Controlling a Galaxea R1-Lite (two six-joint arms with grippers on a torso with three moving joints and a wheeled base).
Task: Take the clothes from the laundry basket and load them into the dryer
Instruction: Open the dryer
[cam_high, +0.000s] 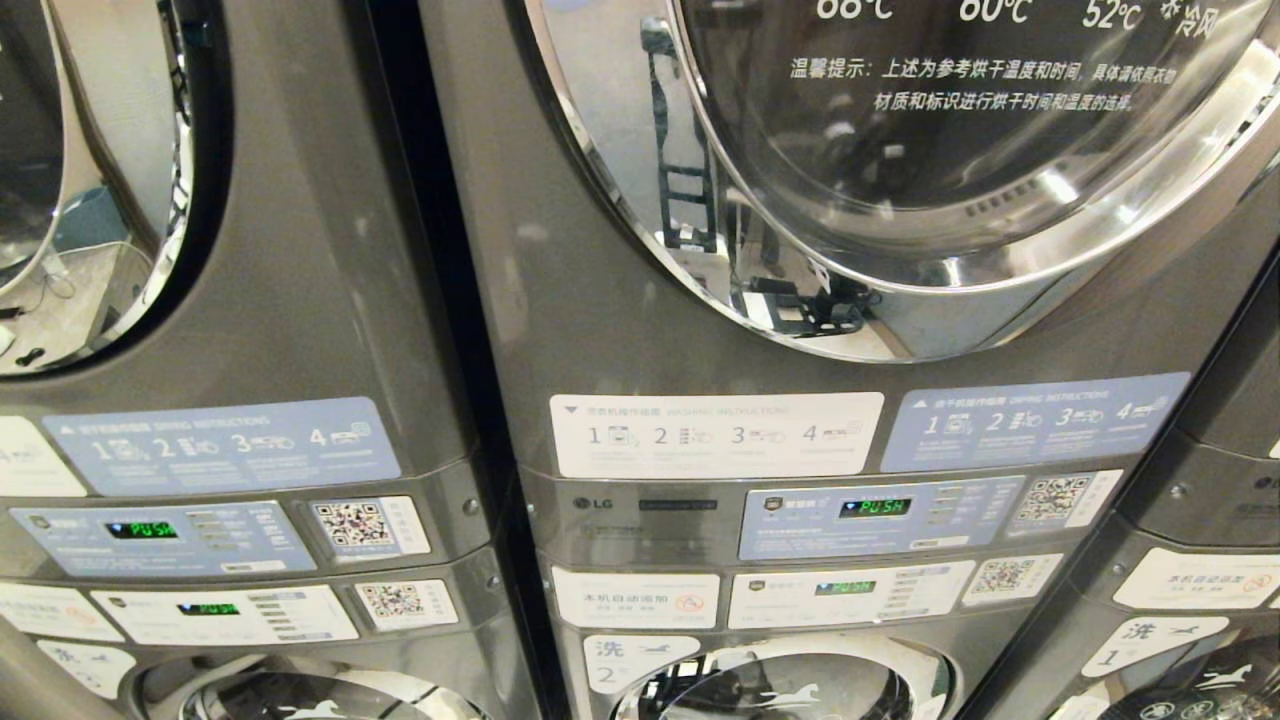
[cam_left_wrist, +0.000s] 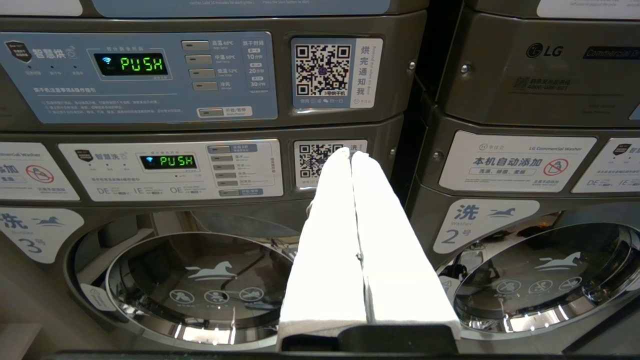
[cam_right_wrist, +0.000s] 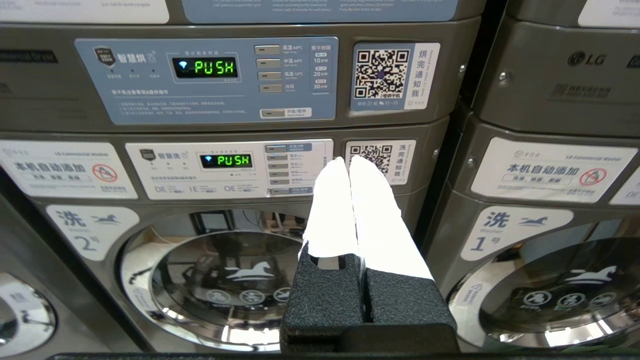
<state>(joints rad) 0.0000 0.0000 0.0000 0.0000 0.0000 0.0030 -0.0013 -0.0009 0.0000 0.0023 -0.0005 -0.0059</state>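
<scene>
No laundry basket or clothes were seen in any view, so their place and long axis could not be told. The dryer door (cam_high: 960, 130) was faced squarely, closed, its round glass pointing toward the robot, above the control panel (cam_high: 880, 515). Left gripper (cam_left_wrist: 351, 154) and right gripper (cam_right_wrist: 346, 161) were held level before the lower washers, fingers pressed together, empty. Risk judged: with the door unopened, loading would be blocked; a shut gripper could knock the panel buttons.

Stacked machines (cam_high: 700, 450) fill view; no supporting surface visible.
</scene>
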